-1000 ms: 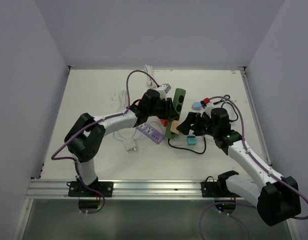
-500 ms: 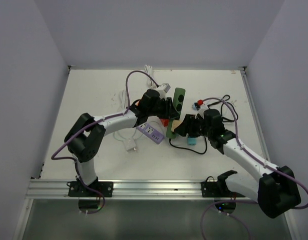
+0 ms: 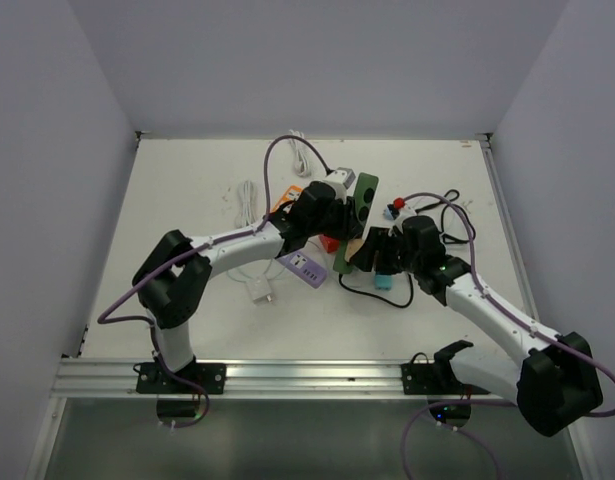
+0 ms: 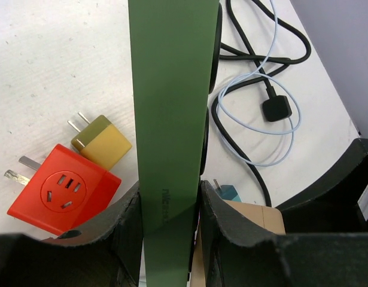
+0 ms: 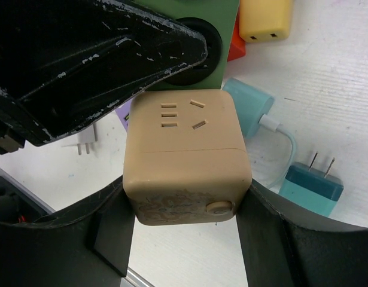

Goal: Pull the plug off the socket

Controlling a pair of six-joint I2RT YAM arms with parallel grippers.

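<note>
Counter-force is what this pull needs: your left hand (image 4: 169, 206) is clamped on the two long faces of the green socket strip (image 4: 172, 89), held edge-up above the table (image 4: 52, 54), and your right hand (image 5: 186, 227) is closed around the beige cube plug (image 5: 186, 143), which sits tight against the strip's face. Draw the right hand straight back from the strip's face while the left holds firm, and avoid twisting, or the cube may slip between the pads.

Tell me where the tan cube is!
In the right wrist view the tan cube sits mid-frame, held in the right end effector, its far side against the green strip, with a teal plug at its right.
</note>
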